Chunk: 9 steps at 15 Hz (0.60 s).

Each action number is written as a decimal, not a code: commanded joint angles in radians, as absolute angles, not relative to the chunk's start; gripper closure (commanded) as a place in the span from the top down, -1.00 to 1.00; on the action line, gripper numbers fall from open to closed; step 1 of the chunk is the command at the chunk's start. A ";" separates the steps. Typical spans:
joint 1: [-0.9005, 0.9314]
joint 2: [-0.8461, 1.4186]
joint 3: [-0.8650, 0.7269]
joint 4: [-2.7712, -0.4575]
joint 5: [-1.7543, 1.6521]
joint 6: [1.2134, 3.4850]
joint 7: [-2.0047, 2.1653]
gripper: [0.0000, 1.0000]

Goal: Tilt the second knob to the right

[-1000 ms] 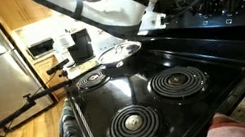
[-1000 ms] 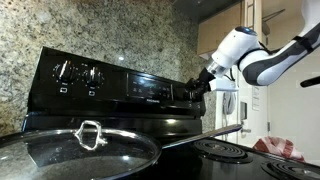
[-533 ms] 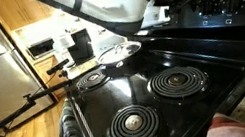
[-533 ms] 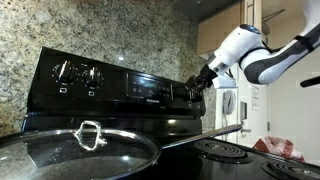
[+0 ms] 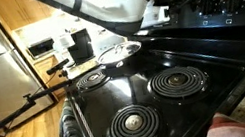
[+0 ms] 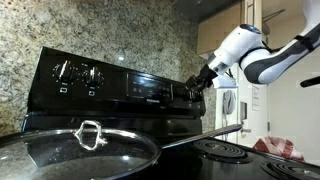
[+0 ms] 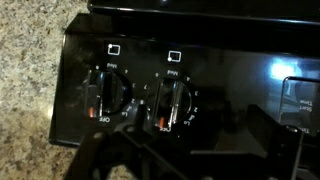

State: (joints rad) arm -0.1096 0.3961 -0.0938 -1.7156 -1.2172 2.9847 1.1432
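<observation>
**A:** Where is the second knob?

**B:** On the stove's back panel (image 7: 230,60), straight ahead of the tool (image 6: 199,86). In the wrist view it is the second knob (image 7: 172,105) counting from the left edge. The neighbour knob (image 7: 105,95) is just beside it.

**A:** What is hard to make out?

**B:** The print around both knobs is blurred, and glare smears the panel's right end. In the wrist view the tool is only dark shapes along the bottom edge. In both exterior views it is dark against the black panel.

**A:** And the arm?

**B:** The arm (image 6: 250,55) comes in from the right edge, which cuts it off. It is bent, and the wrist slopes down toward the panel.

**A:** The tool?

**B:** Its fingers are spread wide and hold nothing. I cannot tell whether a tip touches the panel. A lidded pan (image 6: 110,155) stands well apart from it, off to one side.
</observation>
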 commanded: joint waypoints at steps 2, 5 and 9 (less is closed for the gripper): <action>-0.116 0.400 -0.089 -1.720 -1.198 2.981 1.137 1.00; -0.111 0.413 -0.102 -1.704 -1.208 2.975 1.154 1.00; -0.109 0.425 -0.111 -1.681 -1.215 2.987 1.154 1.00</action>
State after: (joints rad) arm -0.1104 0.4151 -0.1052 -1.7100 -1.2081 2.9831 1.1452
